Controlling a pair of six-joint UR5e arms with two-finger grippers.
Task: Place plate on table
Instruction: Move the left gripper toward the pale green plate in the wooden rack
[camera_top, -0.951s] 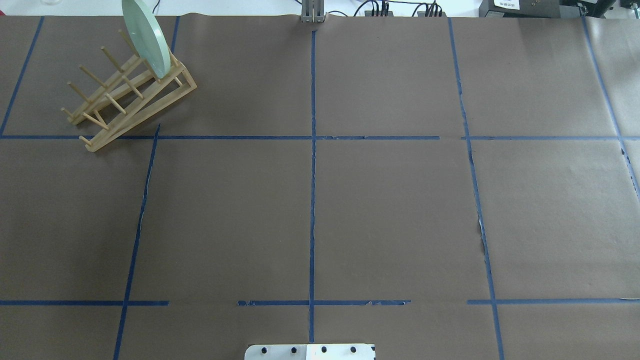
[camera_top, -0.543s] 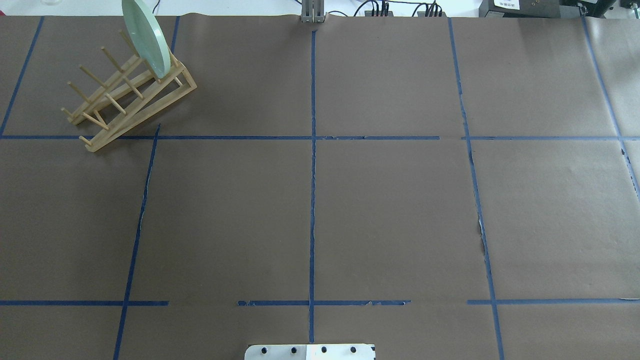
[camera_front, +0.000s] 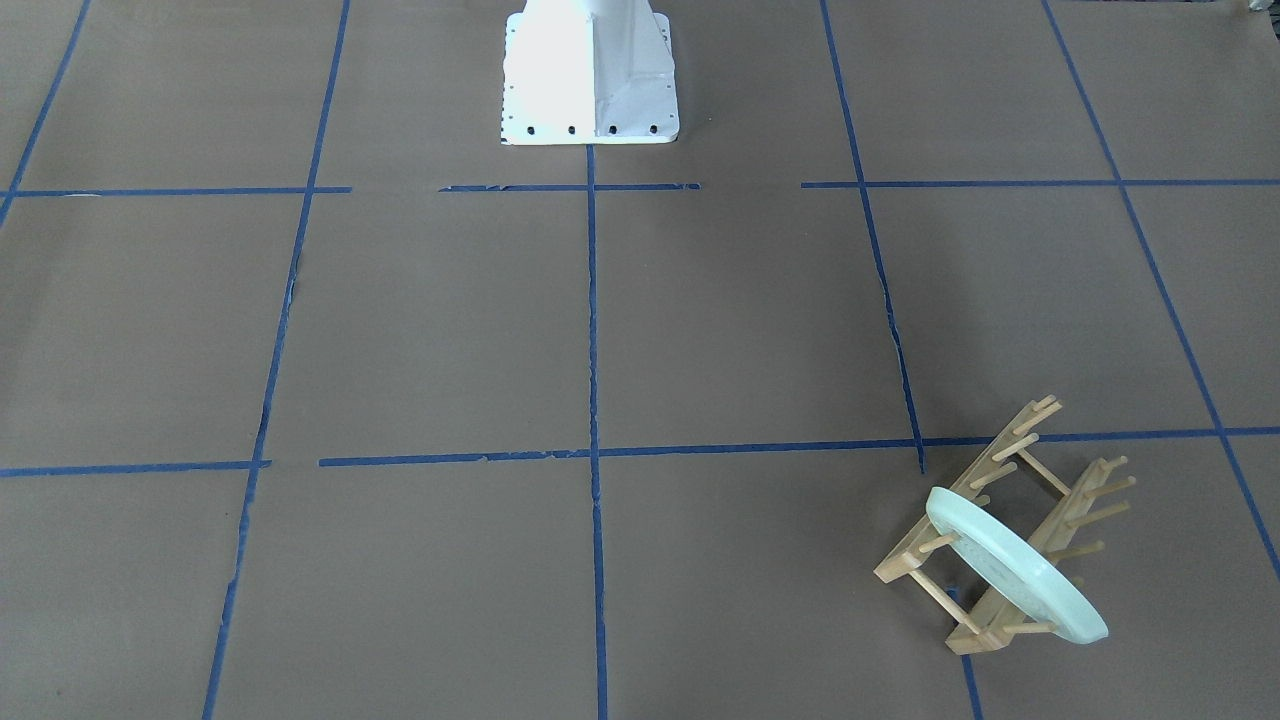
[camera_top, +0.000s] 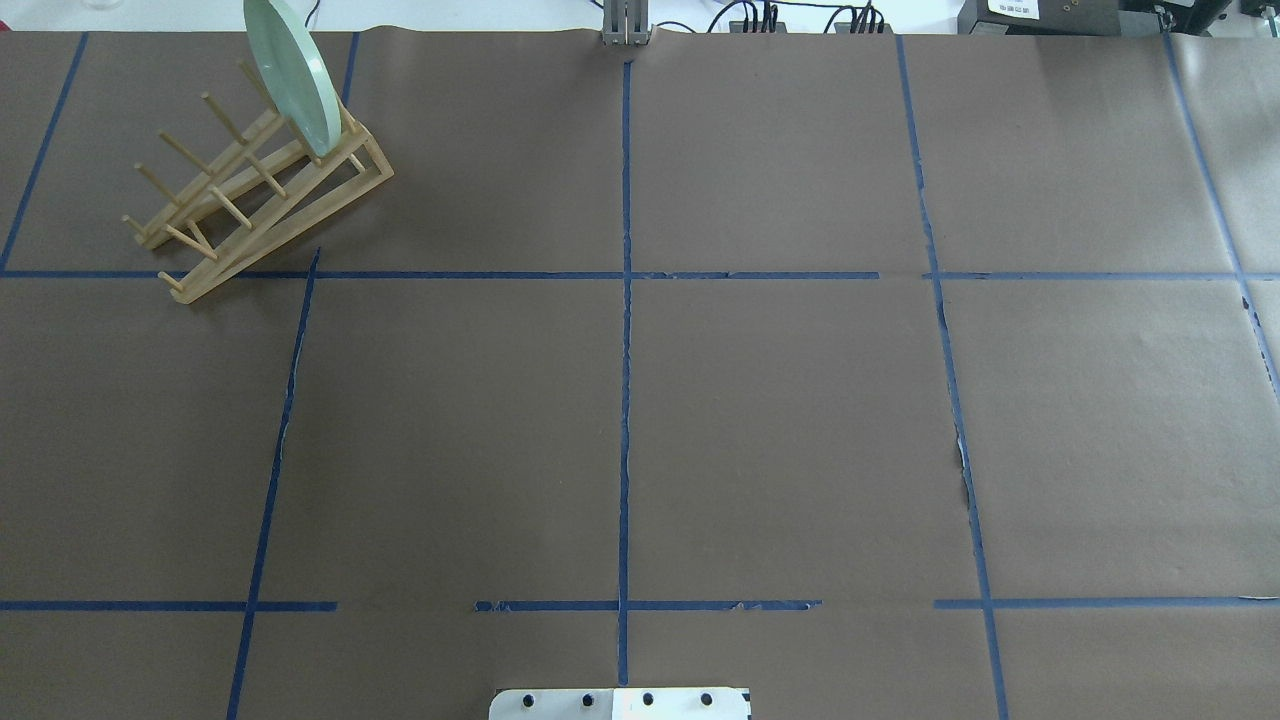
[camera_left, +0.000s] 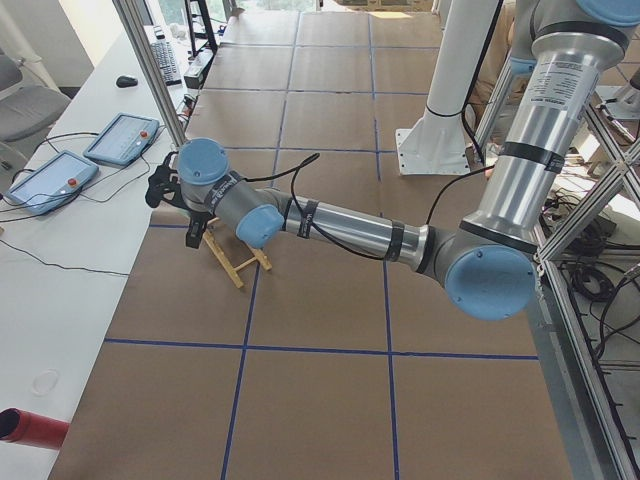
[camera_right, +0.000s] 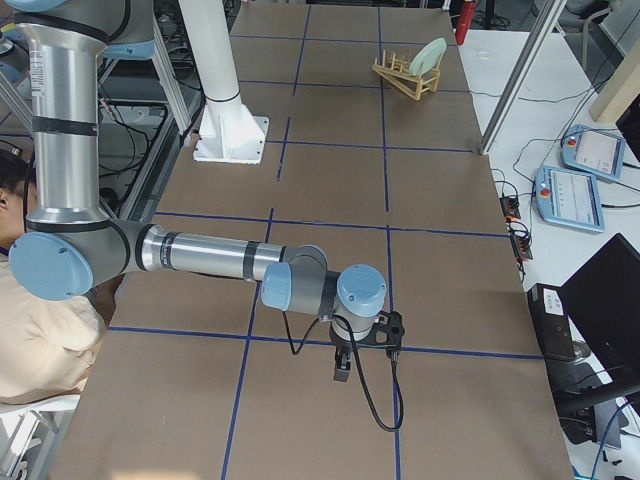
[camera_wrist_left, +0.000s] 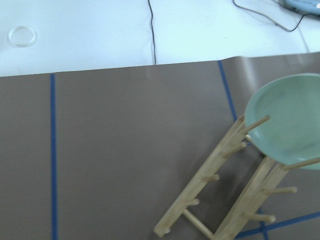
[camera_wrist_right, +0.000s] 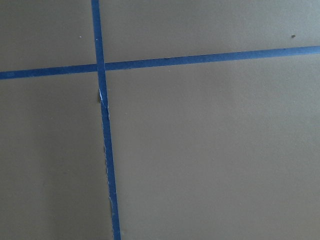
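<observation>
The table (camera_top: 780, 420) fills the scene: flat brown paper, divided into large squares by blue tape lines, some of them torn or broken in places. At its near edge, in the middle, sits the white metal robot base (camera_front: 590, 75).

The left arm (camera_left: 350, 228) stretches out high over the far-left part of the table, its wrist to the left of the rack. The right arm (camera_right: 200, 255) reaches over the right end of the table, well apart from the rack, its wrist camera seeing only paper and crossing tape.

A light wooden peg rack (camera_top: 250, 210) stands in the far-left square, set at a slant to the tape lines, with two rows of pegs.

The plate (camera_top: 292, 85) stands on edge in the rack's farthest slot, leaning against the pegs, not on the table itself. It is round, pale mint green, smooth, with a shallow raised rim, and about as wide as the rack. It rises well above the pegs.

The left gripper (camera_left: 193, 232) hangs high, to the left of the rack; the right gripper (camera_right: 343, 365) points down at the paper. Both have their jaws wide open.
</observation>
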